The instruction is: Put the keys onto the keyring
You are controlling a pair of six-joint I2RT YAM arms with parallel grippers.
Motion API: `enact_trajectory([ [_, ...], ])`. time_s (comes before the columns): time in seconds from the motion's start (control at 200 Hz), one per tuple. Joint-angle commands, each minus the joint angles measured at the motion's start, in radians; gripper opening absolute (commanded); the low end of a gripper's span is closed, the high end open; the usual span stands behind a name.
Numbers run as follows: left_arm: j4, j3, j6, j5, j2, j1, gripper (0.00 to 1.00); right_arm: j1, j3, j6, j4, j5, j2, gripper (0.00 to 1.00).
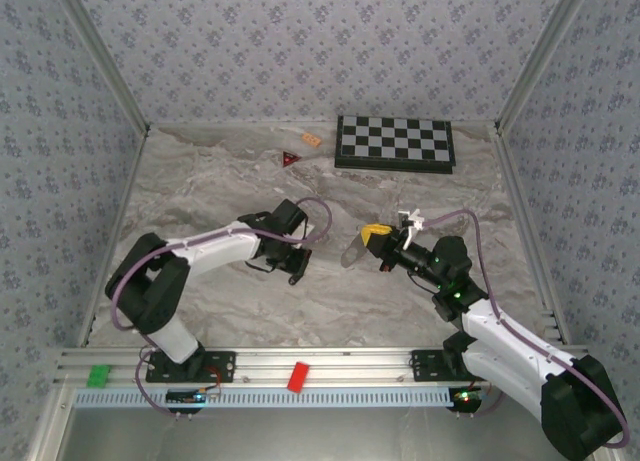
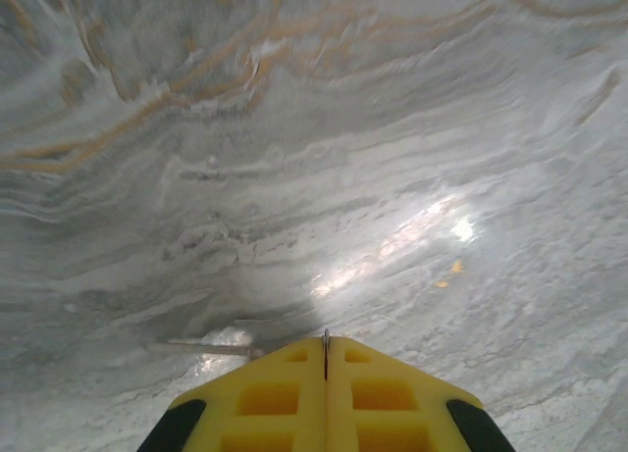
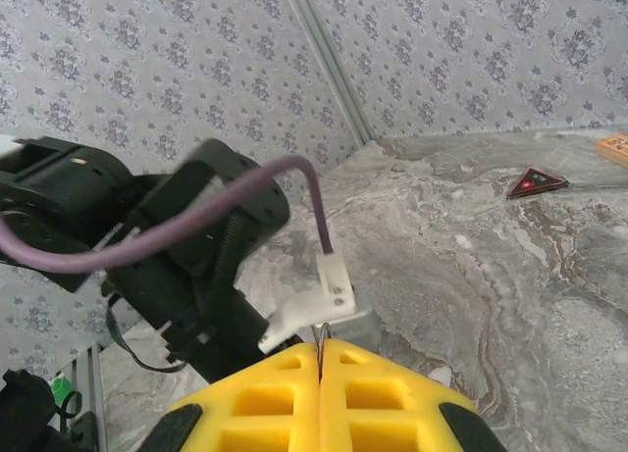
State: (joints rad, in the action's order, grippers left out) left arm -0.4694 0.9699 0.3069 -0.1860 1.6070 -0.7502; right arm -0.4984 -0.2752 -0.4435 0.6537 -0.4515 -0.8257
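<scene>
My right gripper (image 1: 365,240) hovers over the middle of the marble table, shut on the keyring (image 1: 352,250). The keyring is a tiny silvery wire at the tips of the yellow fingers. In the right wrist view it shows edge-on as a thin wire (image 3: 321,334) pinched between the closed fingertips. My left gripper (image 1: 296,271) points down at the table a little to the left. In the left wrist view its yellow fingers (image 2: 275,393) are pressed together on a thin metal sliver (image 2: 326,340) at the tips, apparently the key's blade. The key's black head is hidden.
A checkerboard (image 1: 395,142) lies at the back right. The small red triangle (image 1: 290,158) and the orange chip (image 1: 311,139) lie left of the checkerboard near the back wall. A thin pale streak (image 2: 201,349) lies on the marble left of the left fingertips. Patterned walls enclose the table.
</scene>
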Motion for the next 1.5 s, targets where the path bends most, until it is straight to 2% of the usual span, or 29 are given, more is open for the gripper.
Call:
enact_trajectory([
  [0.0,0.041,0.007,-0.002,0.109,-0.096,-0.025,0.00,-0.006,0.000,0.032,0.027,0.011,0.002,0.00],
  [0.1,0.121,-0.026,-0.004,0.172,-0.175,-0.034,0.00,-0.009,0.001,0.039,0.035,0.016,0.001,0.00],
  [0.205,0.278,-0.101,-0.010,0.213,-0.275,-0.035,0.00,-0.012,0.000,0.043,0.045,0.036,0.009,0.00],
  [0.305,0.449,-0.182,-0.060,0.194,-0.361,-0.036,0.00,-0.014,-0.012,0.037,0.033,0.043,0.026,0.00],
  [0.43,0.544,-0.211,-0.070,0.184,-0.431,-0.035,0.00,-0.018,-0.074,0.051,-0.049,0.020,0.038,0.00],
  [0.59,0.627,-0.216,-0.129,0.025,-0.480,-0.034,0.00,-0.037,-0.117,0.065,-0.040,-0.008,0.026,0.00],
  [0.91,0.756,-0.223,-0.182,-0.211,-0.515,-0.011,0.00,-0.100,-0.266,0.163,-0.098,-0.066,-0.066,0.00],
  [1.094,0.790,-0.224,-0.200,-0.258,-0.517,-0.004,0.00,-0.104,-0.284,0.166,-0.091,-0.126,-0.086,0.00],
  [1.499,0.769,-0.199,-0.219,-0.405,-0.530,0.024,0.00,-0.104,-0.222,0.204,-0.092,-0.130,-0.025,0.00],
])
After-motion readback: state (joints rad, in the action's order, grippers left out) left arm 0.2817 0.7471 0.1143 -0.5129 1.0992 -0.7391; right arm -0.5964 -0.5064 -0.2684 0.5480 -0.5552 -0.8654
